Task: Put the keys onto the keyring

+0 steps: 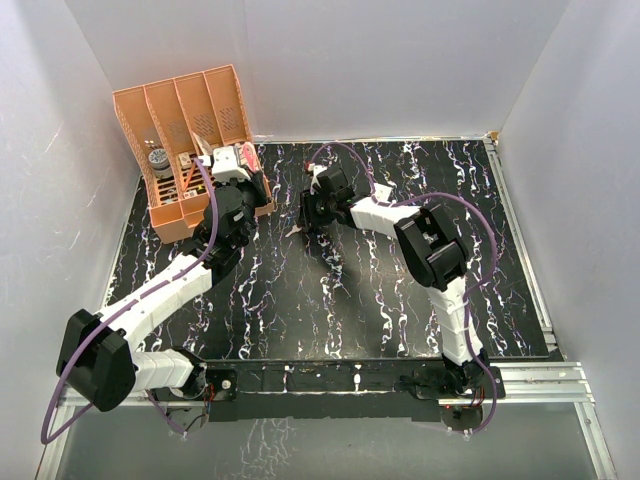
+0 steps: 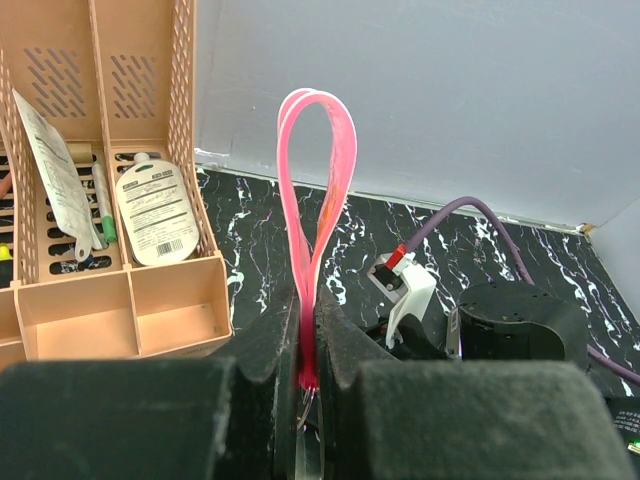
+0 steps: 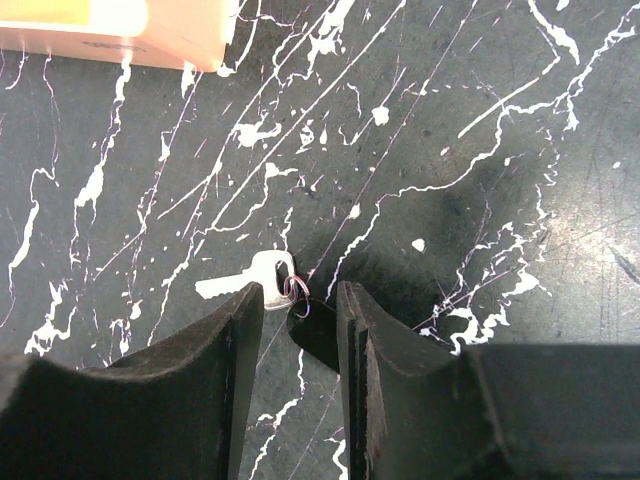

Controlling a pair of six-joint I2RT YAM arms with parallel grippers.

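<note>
Left gripper [image 2: 308,372] fingers clamp the keyring [image 2: 318,180] at its base, loop upright, long axis vertical. Key [image 3: 248,282] lies flat on table [image 3: 450,150], blade pointing left, head beside right gripper [image 3: 300,325], whose fingers stand narrowly parted.

Both arms are white segmented links joined by bulky black housings. A purple cable [image 1: 55,400] loops off the left arm [image 1: 160,290] by the bench's [image 1: 300,330] near-left corner, and another arcs along the right arm [image 1: 455,310]. The fingers [image 3: 190,390] are thick, matte black and flat-faced.
</note>
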